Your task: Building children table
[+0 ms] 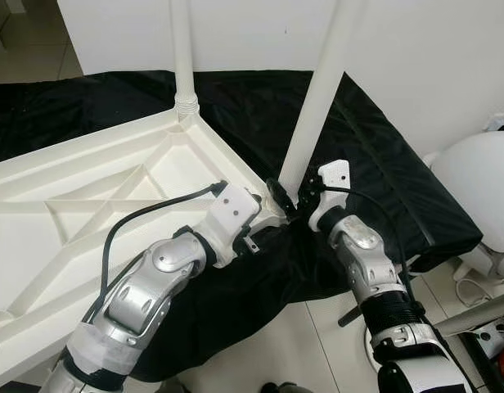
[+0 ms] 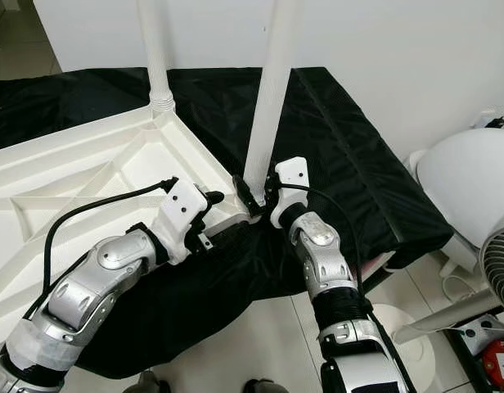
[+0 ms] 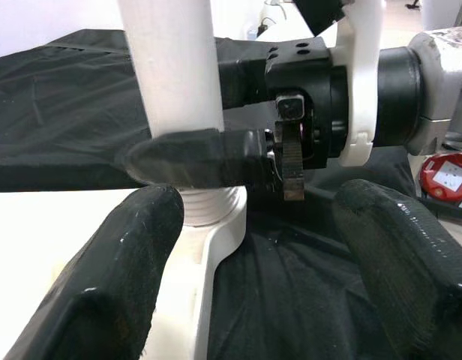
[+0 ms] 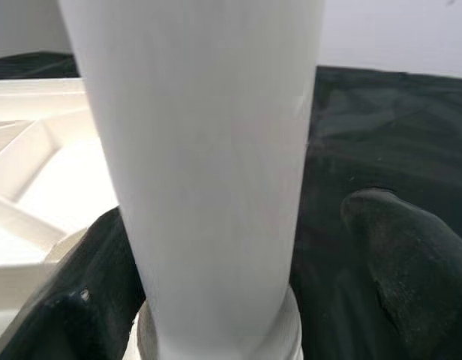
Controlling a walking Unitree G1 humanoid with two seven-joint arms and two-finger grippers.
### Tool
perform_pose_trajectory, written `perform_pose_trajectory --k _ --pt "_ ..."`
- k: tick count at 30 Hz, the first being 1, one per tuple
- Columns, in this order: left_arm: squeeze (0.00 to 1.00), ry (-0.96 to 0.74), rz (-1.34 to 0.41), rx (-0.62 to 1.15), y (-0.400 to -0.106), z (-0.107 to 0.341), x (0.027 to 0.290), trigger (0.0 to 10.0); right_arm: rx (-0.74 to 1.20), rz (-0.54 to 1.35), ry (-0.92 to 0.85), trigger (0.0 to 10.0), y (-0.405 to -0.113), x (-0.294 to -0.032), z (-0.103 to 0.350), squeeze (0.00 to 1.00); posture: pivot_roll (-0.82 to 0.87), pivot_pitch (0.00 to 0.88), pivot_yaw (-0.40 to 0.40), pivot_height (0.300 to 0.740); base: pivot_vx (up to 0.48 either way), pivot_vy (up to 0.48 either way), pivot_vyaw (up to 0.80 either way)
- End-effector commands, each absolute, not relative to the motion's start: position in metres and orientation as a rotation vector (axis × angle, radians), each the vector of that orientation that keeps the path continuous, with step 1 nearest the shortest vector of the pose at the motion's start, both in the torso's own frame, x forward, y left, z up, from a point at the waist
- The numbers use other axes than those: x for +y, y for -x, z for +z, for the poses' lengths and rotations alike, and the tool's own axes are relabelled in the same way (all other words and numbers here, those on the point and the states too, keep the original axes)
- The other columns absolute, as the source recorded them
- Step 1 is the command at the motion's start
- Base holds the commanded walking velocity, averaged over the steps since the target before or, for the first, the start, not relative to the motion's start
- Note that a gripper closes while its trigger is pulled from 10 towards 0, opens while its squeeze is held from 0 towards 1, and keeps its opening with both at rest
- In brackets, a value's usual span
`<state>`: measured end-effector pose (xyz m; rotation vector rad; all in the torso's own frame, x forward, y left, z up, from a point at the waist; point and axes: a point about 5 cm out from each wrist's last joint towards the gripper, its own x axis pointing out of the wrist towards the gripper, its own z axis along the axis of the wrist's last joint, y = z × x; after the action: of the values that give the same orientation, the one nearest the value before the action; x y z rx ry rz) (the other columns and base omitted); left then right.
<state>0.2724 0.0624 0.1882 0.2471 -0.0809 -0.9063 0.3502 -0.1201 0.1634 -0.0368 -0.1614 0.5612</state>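
White tabletop (image 1: 88, 205) lies upside down on black cloth (image 1: 375, 172), ribs up. One leg (image 1: 183, 57) stands upright in far corner socket. Second leg (image 1: 317, 98) stands slightly tilted at near corner. Right tool (image 1: 291, 195) is open around that leg's base, fingers either side. Left tool (image 3: 253, 247) just beside same corner, fingers spread, gripping nothing. White fan (image 1: 481, 196) at right on floor.
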Motion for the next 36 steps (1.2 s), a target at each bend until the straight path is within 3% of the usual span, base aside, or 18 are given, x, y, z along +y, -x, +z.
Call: perform_pose_trajectory --k 1,2,3,5,6,8,9,10,11,13,23,24,30,36 --pt "0.00 -0.256 -0.940 -0.107 -0.267 0.191 0.056 10.0 -0.154 0.610 0.053 9.6 -0.352 -0.118 0.163 0.00 0.09 0.087 -0.060 0.740 0.000 0.000 0.00" --pt "0.00 -0.256 -0.939 -0.110 -0.266 0.191 0.055 10.0 -0.151 0.630 0.061 9.1 -0.352 -0.117 0.163 0.00 0.09 0.087 -0.060 0.740 0.000 0.000 0.00" --pt "0.00 -0.254 -0.938 -0.110 -0.266 0.192 0.053 10.0 -0.148 0.661 0.085 4.8 -0.354 -0.116 0.162 0.00 0.09 0.087 -0.060 0.740 0.000 0.000 0.00" --pt "0.00 -0.254 -0.938 -0.110 -0.266 0.192 0.053 10.0 -0.148 0.661 0.085 4.8 -0.354 -0.116 0.162 0.00 0.09 0.087 -0.060 0.740 0.000 0.000 0.00" --pt "0.00 -0.251 -0.937 -0.111 -0.266 0.193 0.052 10.0 -0.146 0.678 0.106 4.0 -0.357 -0.116 0.162 0.00 0.09 0.087 -0.058 0.740 0.000 0.000 0.00" --pt "0.00 -0.251 -0.936 -0.111 -0.266 0.193 0.052 10.0 -0.145 0.681 0.110 4.0 -0.357 -0.116 0.162 0.00 0.09 0.087 -0.058 0.740 0.000 0.000 0.00" --pt "0.00 -0.251 -0.938 -0.114 -0.267 0.193 0.051 10.0 -0.146 0.690 0.123 2.2 -0.359 -0.115 0.162 0.00 0.09 0.087 -0.056 0.740 0.000 0.000 0.00" --pt "0.00 -0.251 -0.938 -0.114 -0.267 0.193 0.051 10.0 -0.146 0.690 0.123 2.2 -0.359 -0.115 0.162 0.00 0.09 0.087 -0.056 0.740 0.000 0.000 0.00" --pt "0.00 -0.252 -0.940 -0.115 -0.267 0.193 0.050 10.0 -0.147 0.699 0.133 3.1 -0.360 -0.115 0.162 0.00 0.09 0.087 -0.056 0.740 0.000 0.000 0.00" --pt "0.00 -0.254 -0.944 -0.119 -0.267 0.193 0.048 10.0 -0.144 0.711 0.140 0.0 -0.361 -0.115 0.162 0.00 0.09 0.087 -0.058 0.740 0.000 0.000 0.00" --pt "0.00 -0.259 -0.944 -0.128 -0.266 0.194 0.047 10.0 -0.106 0.687 0.131 0.0 -0.362 -0.119 0.154 0.00 0.08 0.089 -0.062 0.740 0.000 0.000 0.00" --pt "0.00 -0.257 -0.942 -0.131 -0.266 0.194 0.047 10.0 -0.096 0.659 0.115 10.0 -0.361 -0.121 0.150 0.00 0.08 0.088 -0.063 0.740 0.000 0.000 0.00" --pt "0.00 -0.256 -0.939 -0.137 -0.267 0.195 0.047 10.0 -0.074 0.593 0.064 10.0 -0.360 -0.120 0.146 0.00 0.08 0.087 -0.066 0.740 0.000 0.000 0.00" --pt "0.00 -0.262 -0.935 -0.148 -0.268 0.196 0.047 10.0 -0.092 0.382 -0.033 10.0 -0.357 -0.113 0.148 0.00 0.07 0.080 -0.073 0.740 0.000 0.000 0.00"
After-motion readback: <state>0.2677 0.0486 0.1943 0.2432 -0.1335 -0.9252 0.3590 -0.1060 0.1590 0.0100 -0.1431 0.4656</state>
